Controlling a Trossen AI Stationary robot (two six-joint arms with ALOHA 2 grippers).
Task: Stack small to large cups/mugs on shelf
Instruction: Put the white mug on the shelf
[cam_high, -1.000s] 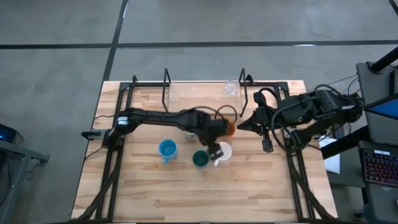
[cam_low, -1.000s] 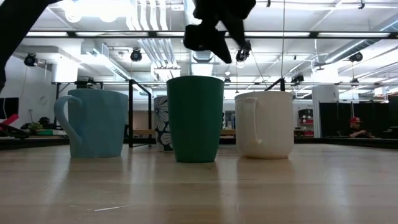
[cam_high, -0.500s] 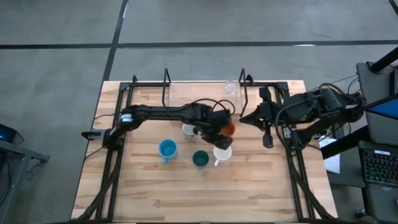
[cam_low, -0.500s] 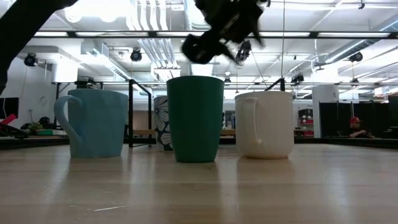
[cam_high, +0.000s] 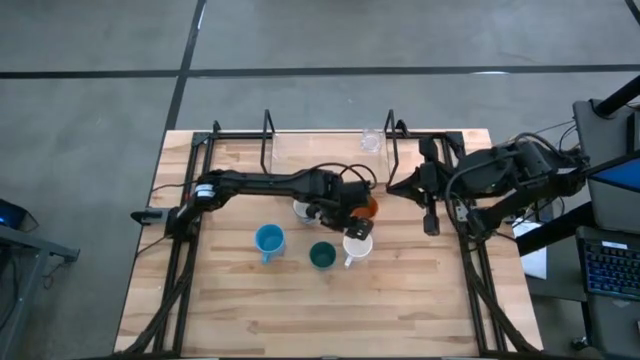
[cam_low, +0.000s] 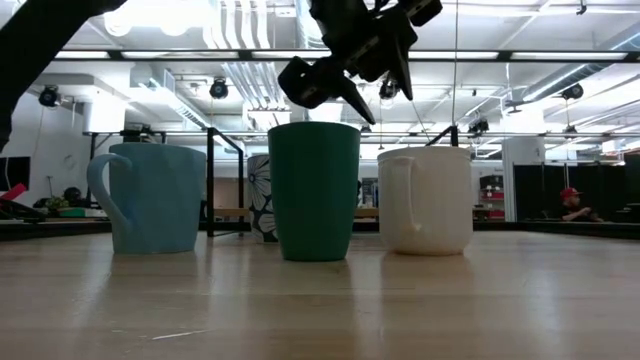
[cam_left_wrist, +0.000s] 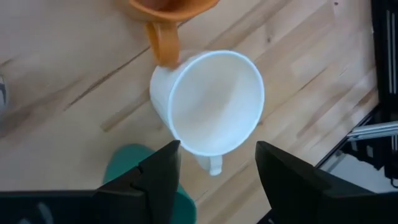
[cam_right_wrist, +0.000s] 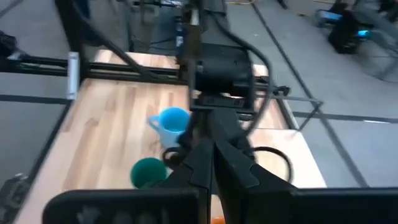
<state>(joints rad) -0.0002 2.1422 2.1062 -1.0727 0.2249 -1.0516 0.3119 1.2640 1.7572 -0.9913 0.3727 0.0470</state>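
Five mugs stand on the tabletop: light blue (cam_high: 268, 240), dark teal (cam_high: 322, 256), white (cam_high: 357, 245), orange (cam_high: 367, 207) and a whitish patterned one (cam_high: 303, 210). A small clear glass (cam_high: 371, 140) stands on the light-wood shelf (cam_high: 320, 150) at the table's far side. My left gripper (cam_high: 343, 220) is open and hangs above the white mug (cam_left_wrist: 214, 102), touching nothing. Its fingers (cam_left_wrist: 163, 177) show on either side of the mug's near rim. My right gripper (cam_high: 392, 186) is shut and empty, in the air to the right of the orange mug.
The shelf's black wire uprights (cam_high: 268, 130) rise at the far side. Black frame rails (cam_high: 190, 260) run along the table's left and right edges. In the low view the teal mug (cam_low: 314, 190) stands between the blue mug (cam_low: 155, 198) and the white mug (cam_low: 425, 198).
My left gripper has sunk a little above the white mug, and has turned about. My right gripper has drifted slightly toward the far edge. No mug has moved.
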